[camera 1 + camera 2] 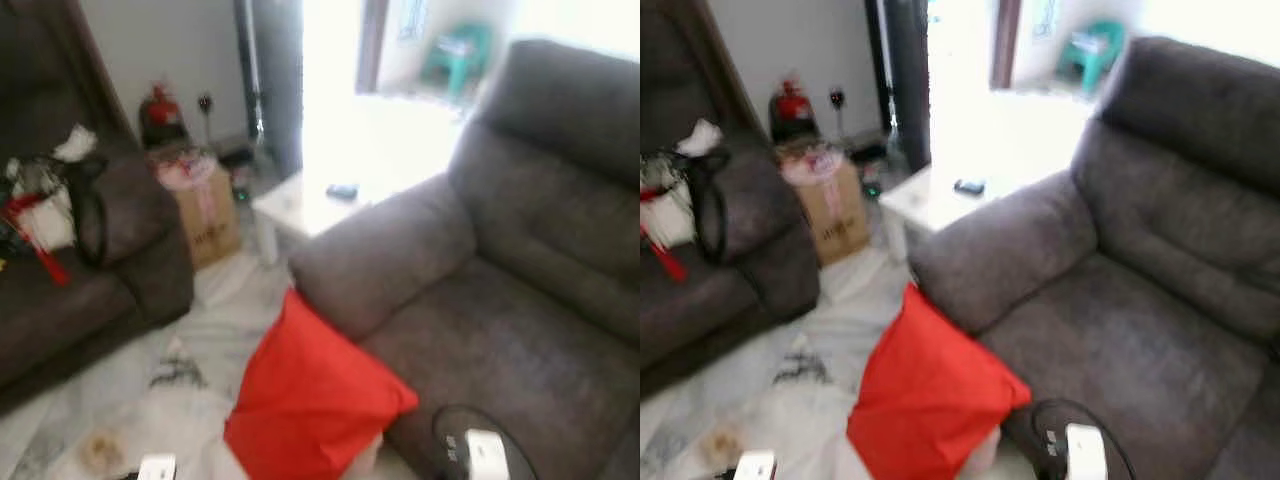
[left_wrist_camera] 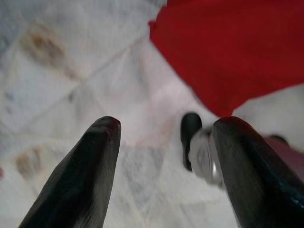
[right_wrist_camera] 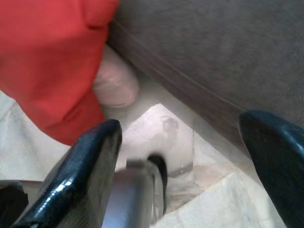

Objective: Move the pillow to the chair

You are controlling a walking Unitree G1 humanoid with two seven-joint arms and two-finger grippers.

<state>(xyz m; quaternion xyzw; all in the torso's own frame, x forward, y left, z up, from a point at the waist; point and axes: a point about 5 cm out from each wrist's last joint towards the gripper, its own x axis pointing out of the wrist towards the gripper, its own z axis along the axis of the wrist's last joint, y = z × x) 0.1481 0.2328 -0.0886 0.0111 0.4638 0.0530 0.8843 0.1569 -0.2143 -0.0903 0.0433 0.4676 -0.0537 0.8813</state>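
Grey suede-like upholstery covers the big armchair (image 1: 520,300), which fills the head view from twelve round to four o'clock, its wide seat bare and its near armrest running toward ten o'clock. Against the front of that armrest leans the square red fabric pillow (image 1: 310,395), standing on the pale marble floor (image 1: 120,400) at about six o'clock, one corner up near the armrest and its long diagonal running from roughly eleven down to five o'clock. So the pillow lies straight ahead and between the two arms, with the seat up and away at two o'clock from it.

In its wrist view the right tool (image 3: 185,161) hangs low over the floor by the chair's base, its two black fingers spread wide and empty, the pillow's edge just beside one finger. The left tool (image 2: 164,161) also hangs spread and empty above the floor, the pillow's lower corner just beyond its fingertips.

Both look about equally near; I judge the right arm better placed, being on the chair's side.
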